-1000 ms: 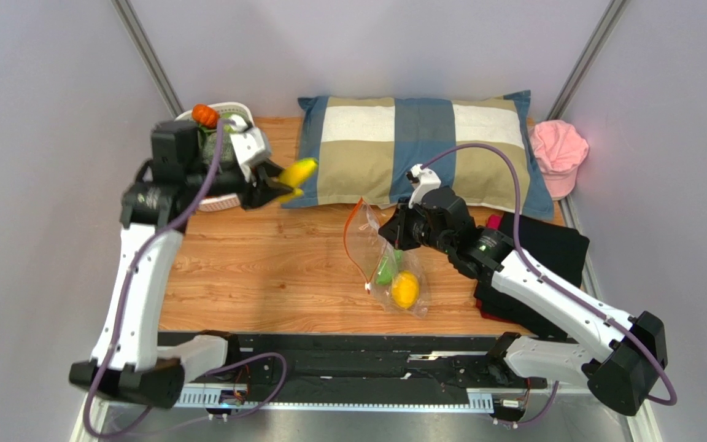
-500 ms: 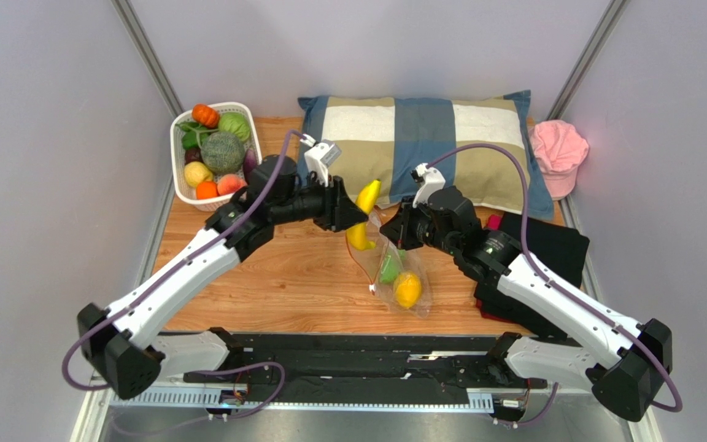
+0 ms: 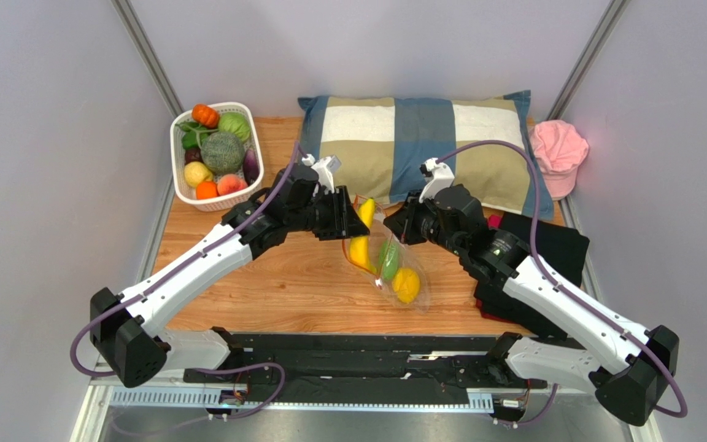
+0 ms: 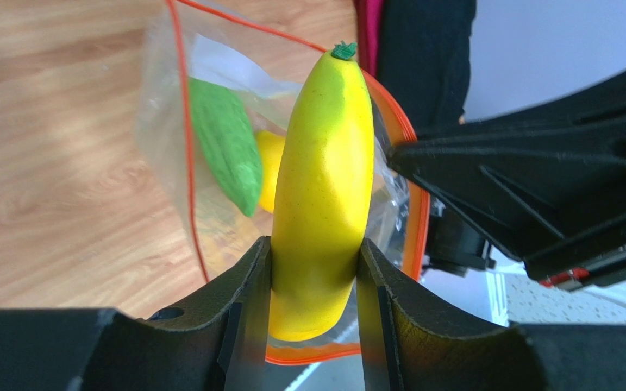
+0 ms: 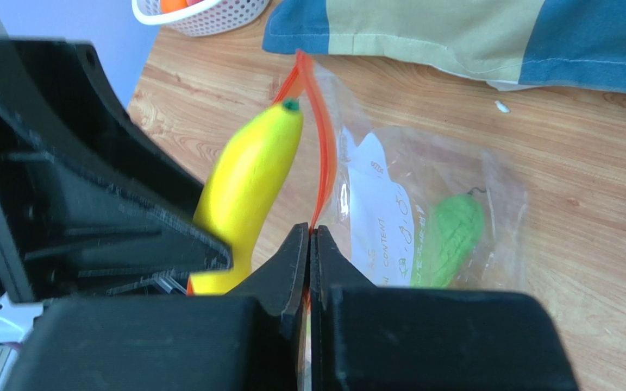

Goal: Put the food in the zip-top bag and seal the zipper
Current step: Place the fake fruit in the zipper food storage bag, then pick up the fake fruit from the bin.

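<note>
At the bag's mouth, the left gripper (image 4: 315, 273) is clamped on the lower part of the banana (image 4: 324, 155). Its jaws are spread about halfway to suit the fruit's girth, with one finger on each side. The banana is held crosswise with its green stem tip toward the pillow. That needs a wide opening, since the fruit points across the line of entry and not along it. The tip stands level with the zipper (image 5: 322, 155). From the wrist views it appears to be at or just past the opening, and it has not been released inside.

Opposite, the right gripper (image 5: 309, 244) is fully closed. It pinches the orange-red zipper edge and lifts that side off the worktop (image 3: 265, 276). Judgement: this lift is what holds the bag (image 5: 377, 191) agape toward the left arm. If the edge were let go, the thin film would likely fall flat.

Inside the bag lie the green fruit (image 5: 448, 236) and the lemon (image 3: 406, 284), both toward the closed bottom. The white basket (image 3: 210, 203) at the far left corner holds further pieces, well apart from the bag. The zipper is not yet sealed.
</note>
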